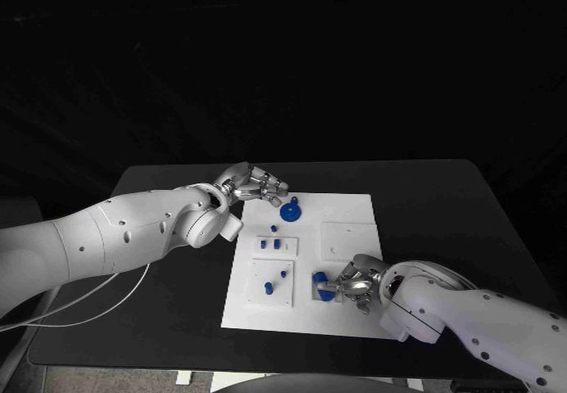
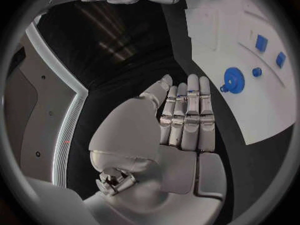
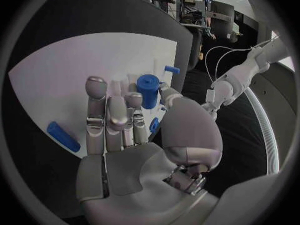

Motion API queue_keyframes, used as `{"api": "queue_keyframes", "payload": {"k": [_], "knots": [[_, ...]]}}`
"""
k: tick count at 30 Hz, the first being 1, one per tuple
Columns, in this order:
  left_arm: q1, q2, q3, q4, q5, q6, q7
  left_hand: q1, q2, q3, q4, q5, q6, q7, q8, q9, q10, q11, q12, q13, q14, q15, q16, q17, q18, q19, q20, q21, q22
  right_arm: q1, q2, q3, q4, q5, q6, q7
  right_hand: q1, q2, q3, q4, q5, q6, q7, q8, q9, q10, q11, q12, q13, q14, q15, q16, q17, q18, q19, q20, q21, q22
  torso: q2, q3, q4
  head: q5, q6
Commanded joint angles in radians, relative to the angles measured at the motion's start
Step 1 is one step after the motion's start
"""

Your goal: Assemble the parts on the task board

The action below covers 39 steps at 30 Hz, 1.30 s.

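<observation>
The white task board (image 1: 355,246) lies mid-table. My right hand (image 1: 355,282) is over its near edge; in the right wrist view its thumb and a fingertip (image 3: 133,99) sit on either side of an upright blue cylinder (image 3: 149,90), pinching it. A long blue peg (image 3: 62,136) lies on the board beyond the fingers. My left hand (image 1: 251,184) hovers by the board's far left corner with straight fingers (image 2: 190,110) and nothing in it. A blue gear (image 1: 291,214) sits on the board just past it, also seen as the gear (image 2: 234,79).
Two small blue blocks (image 1: 274,242) stand in a recess at the board's left middle, and a blue peg (image 1: 270,286) stands on the near left plate. Bare black table (image 1: 449,205) surrounds the board. A white cable (image 1: 106,295) trails off the left edge.
</observation>
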State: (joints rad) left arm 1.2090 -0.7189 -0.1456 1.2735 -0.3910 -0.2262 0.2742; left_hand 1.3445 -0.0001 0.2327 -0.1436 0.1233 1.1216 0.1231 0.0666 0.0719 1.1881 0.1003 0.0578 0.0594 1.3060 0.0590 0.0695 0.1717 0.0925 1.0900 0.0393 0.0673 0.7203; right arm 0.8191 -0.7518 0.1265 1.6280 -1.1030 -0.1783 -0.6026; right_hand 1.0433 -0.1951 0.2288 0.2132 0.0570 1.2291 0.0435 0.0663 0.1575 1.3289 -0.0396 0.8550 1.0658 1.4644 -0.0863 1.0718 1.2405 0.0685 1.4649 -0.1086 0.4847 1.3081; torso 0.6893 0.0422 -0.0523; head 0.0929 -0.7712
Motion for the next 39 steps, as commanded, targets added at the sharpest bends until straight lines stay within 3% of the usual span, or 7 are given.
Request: {"api": "queue_keyframes", "payload": {"k": [1,9,16,18,20,26,39], "knots": [[0.000,0.001,0.001,0.003,0.006,0.015,0.006,-0.006,0.003,-0.001,0.002,0.003,-0.006,-0.002,-0.002,0.001,-0.005,-0.001,0.004,0.000,0.007,-0.001,-0.003,0.001,-0.017,0.008,-0.001,0.004,-0.001,-0.003,0.001,-0.003,0.000,-0.012,0.035,-0.003,0.029,-0.002,-0.044,0.039,0.001,-0.009,-0.001,-0.002,0.005,-0.008,0.000,-0.006,-0.003,0.002,-0.005,-0.007,-0.002,-0.007,0.045,-0.005,-0.010,0.022,0.000,0.0003,0.0002,0.001,0.000],[0.000,0.001,0.000,0.003,0.006,0.015,0.005,-0.006,0.003,-0.001,0.002,0.003,-0.006,-0.002,-0.002,0.001,-0.005,-0.001,0.004,0.000,0.007,-0.001,-0.003,0.001,-0.017,0.008,-0.001,0.004,-0.001,-0.003,-0.001,-0.003,0.002,-0.010,0.033,0.003,0.034,0.000,-0.116,0.071,0.006,-0.016,0.001,-0.002,0.009,-0.013,0.001,-0.009,-0.008,0.002,-0.005,-0.010,-0.001,-0.006,0.046,-0.005,-0.019,0.023,0.000,0.0002,-0.0004,0.002,-0.001],[0.000,0.000,0.000,0.003,0.006,0.016,0.005,-0.006,0.002,-0.001,0.004,0.003,-0.009,-0.001,-0.002,0.001,-0.006,-0.001,0.004,0.000,0.006,0.000,-0.003,0.001,-0.018,0.009,-0.001,0.004,-0.011,-0.003,-0.004,-0.003,0.003,-0.002,0.023,0.019,0.042,0.012,-0.112,0.068,0.017,-0.013,0.000,-0.002,0.011,-0.011,0.001,-0.007,-0.007,0.003,-0.006,-0.009,-0.001,-0.006,0.047,-0.005,-0.016,0.023,0.000,0.0005,0.0000,0.001,0.000],[0.000,0.000,0.000,0.002,0.006,0.016,0.004,-0.006,0.002,-0.001,0.004,0.003,-0.009,-0.001,-0.002,0.001,-0.006,-0.001,0.004,0.000,0.006,0.000,-0.003,0.001,-0.018,0.009,-0.001,0.004,-0.011,-0.003,-0.006,-0.003,0.005,0.007,0.024,0.036,0.064,0.028,-0.107,0.042,0.037,-0.009,-0.001,-0.002,0.011,-0.010,0.000,-0.005,-0.006,0.004,-0.006,-0.010,-0.001,-0.006,0.047,-0.006,-0.017,0.023,0.000,0.0004,-0.0001,0.002,0.002],[0.000,0.000,0.000,0.002,0.006,0.017,0.003,-0.006,0.002,-0.001,0.004,0.003,-0.009,-0.001,-0.002,0.001,-0.006,-0.001,0.004,0.000,0.006,0.000,-0.003,0.001,-0.018,0.009,-0.001,0.004,-0.011,-0.003,-0.007,-0.003,0.007,0.011,0.026,0.048,0.070,0.046,-0.114,-0.010,0.064,-0.003,-0.002,-0.003,0.011,-0.007,0.000,-0.001,-0.004,0.004,-0.007,-0.009,0.001,-0.007,0.047,-0.007,-0.014,0.024,0.000,0.0004,-0.0003,0.002,0.002],[0.000,0.000,0.000,0.001,0.006,0.017,0.002,-0.006,0.002,-0.001,0.004,0.003,-0.009,-0.001,-0.002,0.001,-0.006,-0.001,0.004,0.000,0.006,0.000,-0.003,0.001,-0.018,0.009,-0.001,0.004,-0.011,-0.003,-0.006,-0.003,0.013,0.013,0.036,0.075,0.100,0.047,-0.125,-0.071,0.079,0.002,-0.002,-0.002,0.008,-0.007,-0.001,0.002,-0.001,0.004,-0.007,-0.009,0.002,-0.007,0.047,-0.007,-0.015,0.025,0.000,0.0003,-0.0004,0.002,0.003],[0.000,0.000,0.000,0.001,0.006,0.020,0.000,-0.006,0.003,-0.001,0.005,0.004,-0.009,-0.001,-0.002,0.001,-0.006,0.000,0.004,0.000,0.007,-0.001,-0.003,0.002,-0.018,0.010,-0.001,0.005,-0.014,-0.003,-0.006,-0.003,0.010,0.011,0.034,0.083,0.101,0.045,-0.146,-0.098,0.140,0.003,-0.002,-0.002,0.003,-0.008,-0.002,0.001,0.000,0.004,-0.008,-0.011,0.002,-0.007,0.046,-0.007,-0.016,0.025,0.000,-0.0004,0.0000,0.000,0.001]]}}
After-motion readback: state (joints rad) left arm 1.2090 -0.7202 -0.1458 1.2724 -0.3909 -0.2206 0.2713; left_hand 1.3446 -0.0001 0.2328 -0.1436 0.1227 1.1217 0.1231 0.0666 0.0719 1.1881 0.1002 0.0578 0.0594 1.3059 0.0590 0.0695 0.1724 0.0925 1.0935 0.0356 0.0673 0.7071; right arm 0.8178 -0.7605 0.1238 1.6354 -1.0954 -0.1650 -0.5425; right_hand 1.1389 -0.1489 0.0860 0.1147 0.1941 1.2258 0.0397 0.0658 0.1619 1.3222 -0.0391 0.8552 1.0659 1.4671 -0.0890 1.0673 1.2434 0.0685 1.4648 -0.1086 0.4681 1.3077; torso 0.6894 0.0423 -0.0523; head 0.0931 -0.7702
